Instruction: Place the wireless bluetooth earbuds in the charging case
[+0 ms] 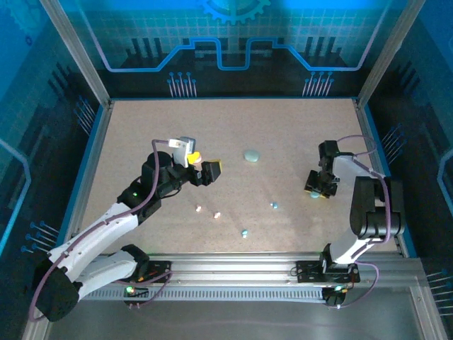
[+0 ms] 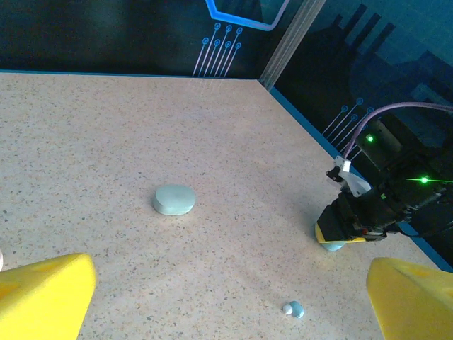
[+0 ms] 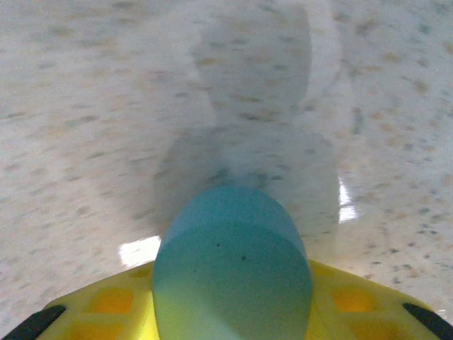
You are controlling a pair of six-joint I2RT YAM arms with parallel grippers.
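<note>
Teal charging case [image 3: 233,262] sits between the right gripper's [image 1: 318,190] yellow fingers [image 3: 354,304] at the table's [image 1: 141,142] right side. They truly pinch it. Its lid seam is hidden. Tiny earbuds [image 1: 216,214] lie scattered mid-table, their detail unreadable. The left gripper [image 2: 230,287] gapes wide, empty.

Right of the lone case [image 1: 252,155], the right gripper [image 1: 316,191] hides most of a second case [image 3: 233,273] from you. Its wrist view shows that one blurred and cut off at the bottom, but the jaws pinch it. The earbuds [image 1: 273,205] on the arms' side of the lone case are specks, their shapes unreadable.
</note>
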